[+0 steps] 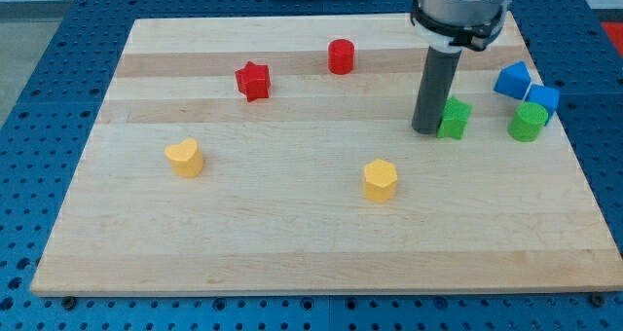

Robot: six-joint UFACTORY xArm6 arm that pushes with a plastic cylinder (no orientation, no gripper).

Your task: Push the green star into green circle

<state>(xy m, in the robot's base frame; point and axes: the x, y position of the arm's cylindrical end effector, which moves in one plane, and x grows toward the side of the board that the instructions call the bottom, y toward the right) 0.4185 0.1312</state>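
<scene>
The green star (455,118) lies on the wooden board (292,234) at the view's right. My tip (426,129) rests on the board right against the star's left side. The green circle (528,122) is a short cylinder further right, a small gap away from the star, near the board's right edge.
A blue block (512,80) and a second blue block (544,99) sit just above the green circle. A red star (253,80) and a red cylinder (341,55) lie toward the top. A yellow heart-like block (184,159) and a yellow hexagon (381,180) lie lower down.
</scene>
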